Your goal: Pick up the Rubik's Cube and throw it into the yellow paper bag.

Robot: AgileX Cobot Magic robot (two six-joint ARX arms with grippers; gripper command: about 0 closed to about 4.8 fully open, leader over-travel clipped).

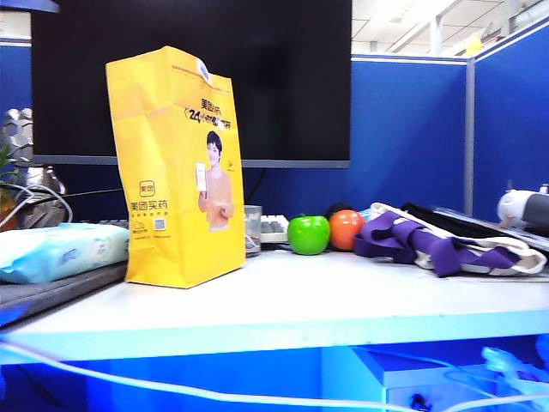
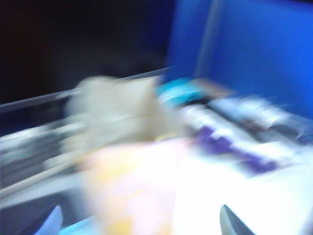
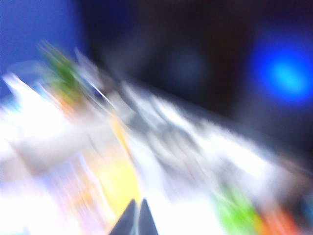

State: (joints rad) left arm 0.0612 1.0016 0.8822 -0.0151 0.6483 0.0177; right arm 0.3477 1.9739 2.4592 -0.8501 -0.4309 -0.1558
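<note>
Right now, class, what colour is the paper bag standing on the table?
Bright yellow: the paper bag, clearest in the exterior view.

The exterior view is bright and fairly sharp, lit by ceiling panels glaring at one o'clock, with a blue cast and the white tabletop [image 1: 343, 300] washed pale beside the tall yellow paper bag [image 1: 176, 172]. The left wrist view is heavily motion-blurred, dark toward ten o'clock and blown out white toward five o'clock. The right wrist view is streaked worse, with a blue flare at three o'clock.
</note>
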